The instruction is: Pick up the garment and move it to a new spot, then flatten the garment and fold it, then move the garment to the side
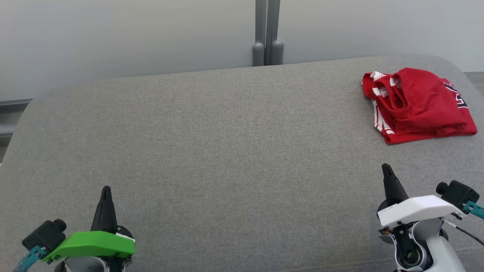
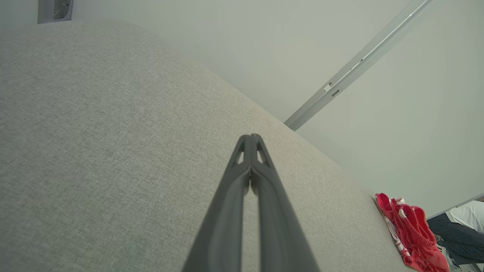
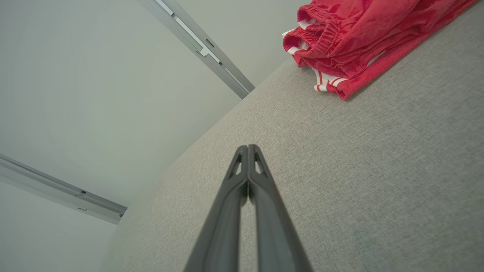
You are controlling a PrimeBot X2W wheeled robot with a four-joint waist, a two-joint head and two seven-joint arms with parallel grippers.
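Garment (image 1: 419, 107) folded at cushion's (image 1: 227, 151) far-right edge — left end effector (image 1: 106, 189), right end effector (image 1: 385, 166) closed, empty

I see the red garment (image 1: 419, 105) folded in a stack, white stripes at its edge. It lies at the far right of the table (image 1: 227, 151).

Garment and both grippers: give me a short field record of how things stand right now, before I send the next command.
garment: red garment with white striped trim, loosely folded in a compact pile
garment location: far right of the grey fabric surface
left gripper: shut, empty, lower left, far from the garment
right gripper: shut, empty, in front of the garment, not touching it
bystander: part of a person beyond the garment, in the left wrist view
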